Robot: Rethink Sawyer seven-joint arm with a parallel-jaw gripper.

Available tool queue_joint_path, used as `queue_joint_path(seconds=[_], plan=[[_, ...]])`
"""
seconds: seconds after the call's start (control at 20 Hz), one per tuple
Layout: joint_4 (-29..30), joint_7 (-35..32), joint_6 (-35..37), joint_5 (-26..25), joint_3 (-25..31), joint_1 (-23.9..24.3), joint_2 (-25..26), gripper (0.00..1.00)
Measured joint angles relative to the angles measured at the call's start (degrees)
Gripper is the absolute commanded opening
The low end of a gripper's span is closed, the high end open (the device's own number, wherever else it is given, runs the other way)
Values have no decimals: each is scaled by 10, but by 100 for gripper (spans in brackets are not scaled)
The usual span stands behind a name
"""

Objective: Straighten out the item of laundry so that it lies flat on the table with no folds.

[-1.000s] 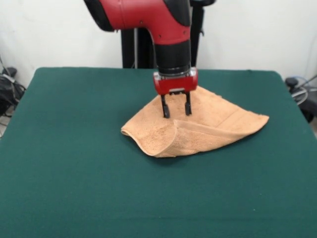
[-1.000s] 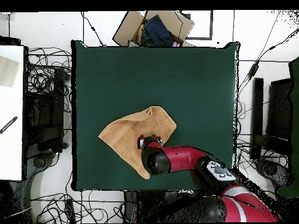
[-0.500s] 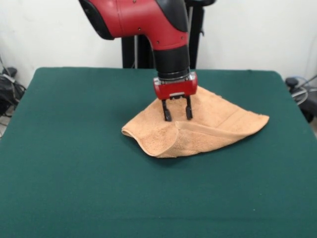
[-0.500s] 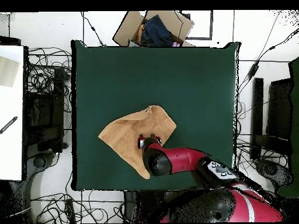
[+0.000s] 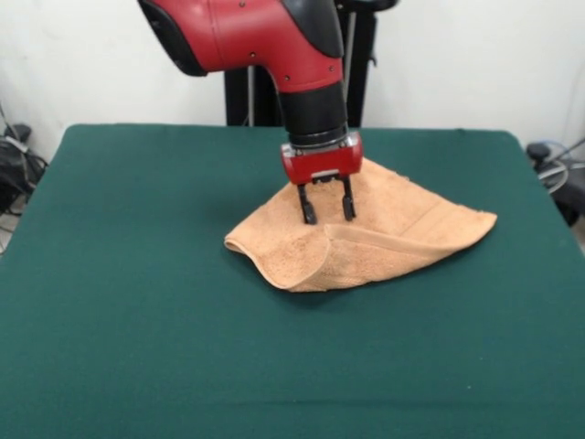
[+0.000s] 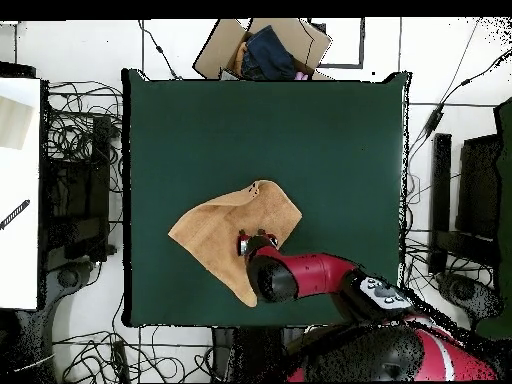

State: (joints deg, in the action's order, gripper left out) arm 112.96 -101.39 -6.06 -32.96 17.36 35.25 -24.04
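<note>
The item of laundry [image 5: 384,236] is a peach-orange towel lying folded on the dark green table [image 5: 137,302], with a thick doubled fold along its near edge and a curled corner at the left. From above the towel [image 6: 215,232] forms a rough kite shape near the table's [image 6: 330,140] lower left. My gripper [image 5: 325,218] stands open, its two black fingers [image 5: 306,207] pointing down at a slight tilt with their tips on or just above the towel's upper layer. Nothing is held between them. In the overhead view the arm covers most of the gripper [image 6: 256,240].
A cardboard box [image 6: 262,48] with dark clothing sits beyond the table's far edge in the overhead view. Cables and equipment crowd the floor on both sides [image 6: 75,170]. A white surface [image 6: 18,190] lies at the left.
The arm shifted slightly and the gripper lowered a little toward the towel. The towel's shape is unchanged.
</note>
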Motion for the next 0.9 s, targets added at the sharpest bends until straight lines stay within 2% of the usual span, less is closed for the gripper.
queue_joint_path(seconds=[0.25, 0.9], plan=[[3, 0, 0, 0, 15, 18, 5, 100], [4, 0, 0, 0, 20, 24, 7, 100]])
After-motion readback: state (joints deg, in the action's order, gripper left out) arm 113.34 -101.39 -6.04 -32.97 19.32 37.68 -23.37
